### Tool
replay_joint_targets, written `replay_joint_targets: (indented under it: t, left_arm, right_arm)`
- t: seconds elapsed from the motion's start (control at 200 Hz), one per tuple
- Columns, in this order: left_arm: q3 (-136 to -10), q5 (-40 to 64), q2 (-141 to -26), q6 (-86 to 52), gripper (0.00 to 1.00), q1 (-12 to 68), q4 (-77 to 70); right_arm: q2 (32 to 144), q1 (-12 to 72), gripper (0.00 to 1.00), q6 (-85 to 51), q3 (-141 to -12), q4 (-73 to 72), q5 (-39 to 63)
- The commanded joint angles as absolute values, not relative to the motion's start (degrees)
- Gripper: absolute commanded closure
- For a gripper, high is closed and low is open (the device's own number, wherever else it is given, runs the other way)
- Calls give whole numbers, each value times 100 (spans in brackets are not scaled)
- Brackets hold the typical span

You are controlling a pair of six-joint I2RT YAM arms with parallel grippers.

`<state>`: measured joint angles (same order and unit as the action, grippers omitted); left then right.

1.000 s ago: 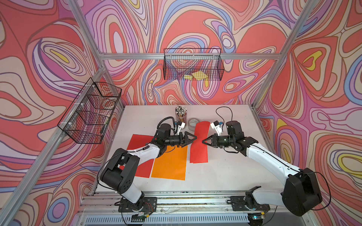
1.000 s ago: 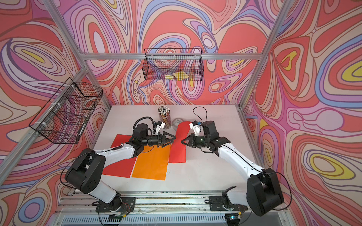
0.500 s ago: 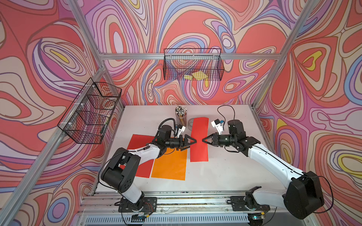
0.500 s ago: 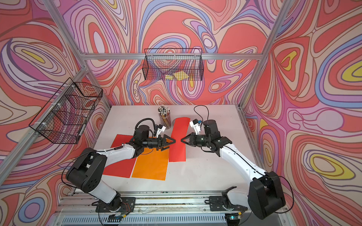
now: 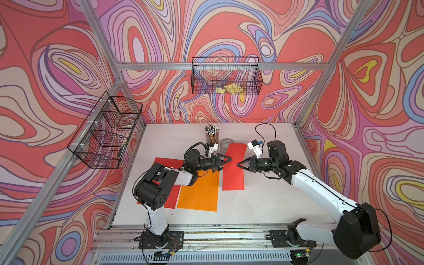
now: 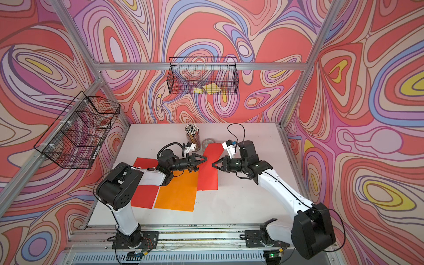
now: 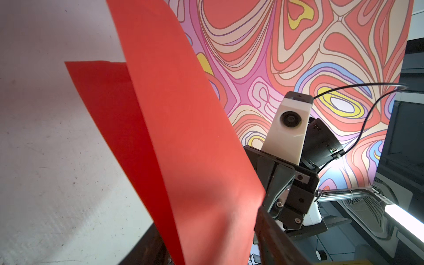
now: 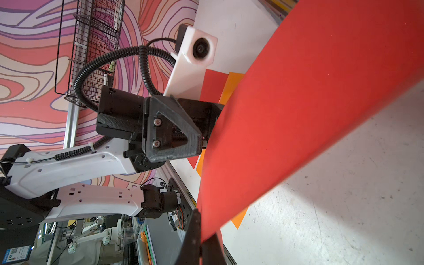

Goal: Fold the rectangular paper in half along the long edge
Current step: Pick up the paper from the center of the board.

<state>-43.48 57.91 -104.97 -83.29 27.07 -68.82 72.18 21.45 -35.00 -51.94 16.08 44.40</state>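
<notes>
Narrower than a second ago, the jaws of the left end effector (image 5: 226, 164) have drawn in, and its arm has edged toward the red paper (image 5: 234, 172). The right end effector (image 5: 238, 164) sits where it was.

In both top views the paper lies lengthwise in the middle of the bench (image 5: 263, 202), between the two end effectors. Its far end is just beside the tape roll (image 5: 226, 143), and the pencil cup (image 5: 212, 135) stands close by. Its left long edge runs along the orange sheet (image 5: 198, 192). Another red sheet (image 5: 167, 161) lies partly under the left arm.

The right end effector is closed, and in the right wrist view its tips (image 8: 199, 243) pinch the edge of the paper (image 8: 298, 103). There the paper is held up off the bench and casts a shadow on the surface.

The left end effector's jaws are apart in both top views (image 6: 202, 164), its upper tip at the paper's left long edge. I cannot tell whether they press the sheet.

In the left wrist view the paper (image 7: 195, 137) shows as two red layers. The brighter one is raised in front, the darker one is lower behind it, and the two draw together toward the near end.
</notes>
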Motion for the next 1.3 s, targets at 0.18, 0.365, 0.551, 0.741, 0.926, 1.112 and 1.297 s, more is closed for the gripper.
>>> replay_joint_targets:
  t: [0.18,0.365,0.551,0.741,0.926,1.112,1.297]
  left_arm:
    - [-4479,5898,-10450,-8649,67,2716,-7567]
    - [-4471,5895,-10435,-8598,79,2713,-7416]
    - [-4447,5916,-10316,-8430,89,2698,-7130]
    - [-4455,5941,-10113,-8116,96,2699,-6575]
    - [-4387,5968,-10002,-7998,97,2700,-6381]
    - [-4316,5968,-9987,-8042,94,2705,-6458]
    - [-4204,6003,-9895,-8036,94,2703,-6448]
  right_arm:
    - [7137,2140,100,-3326,-5141,1788,4465]
    - [7194,2137,100,-3285,-5072,1802,4457]
    - [7189,2144,100,-3167,-5067,1937,4404]
    - [7223,2118,98,-3144,-5034,1973,4373]
    - [7334,2111,66,-3214,-5079,1727,4473]
    - [7461,2110,63,-3470,-4986,1010,4829]
    - [7505,2068,63,-3551,-5056,721,4823]
